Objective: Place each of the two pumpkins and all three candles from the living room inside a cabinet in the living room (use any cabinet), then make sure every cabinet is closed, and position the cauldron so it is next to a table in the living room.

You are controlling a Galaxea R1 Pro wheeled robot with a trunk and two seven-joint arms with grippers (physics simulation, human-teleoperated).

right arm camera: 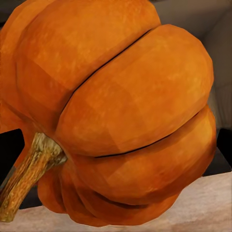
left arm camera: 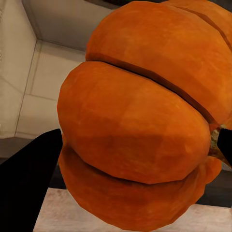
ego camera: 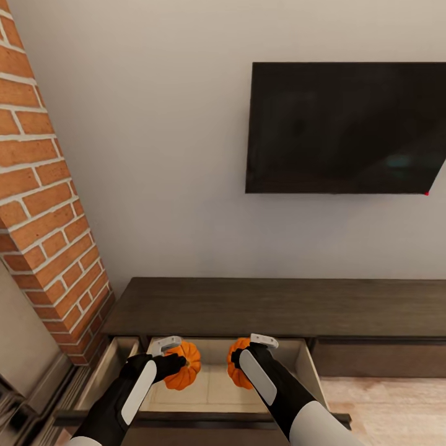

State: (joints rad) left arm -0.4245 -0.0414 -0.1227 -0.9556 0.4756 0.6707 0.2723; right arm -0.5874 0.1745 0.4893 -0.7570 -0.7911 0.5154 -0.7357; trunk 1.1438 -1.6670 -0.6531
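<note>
Each gripper's jaws were clamped on a pumpkin, the left gripper holding the left pumpkin and the right gripper the right pumpkin, both hanging over the cabinet's open drawer, apparently ready for release inside.

1. We see even, soft light on the wall; no hard shadows.
2. The television is dark, with one faint reflection at right.
3. Wrist views look coarse, slightly blurred.

Orange ribbed pumpkin close up, tan stem.
</note>
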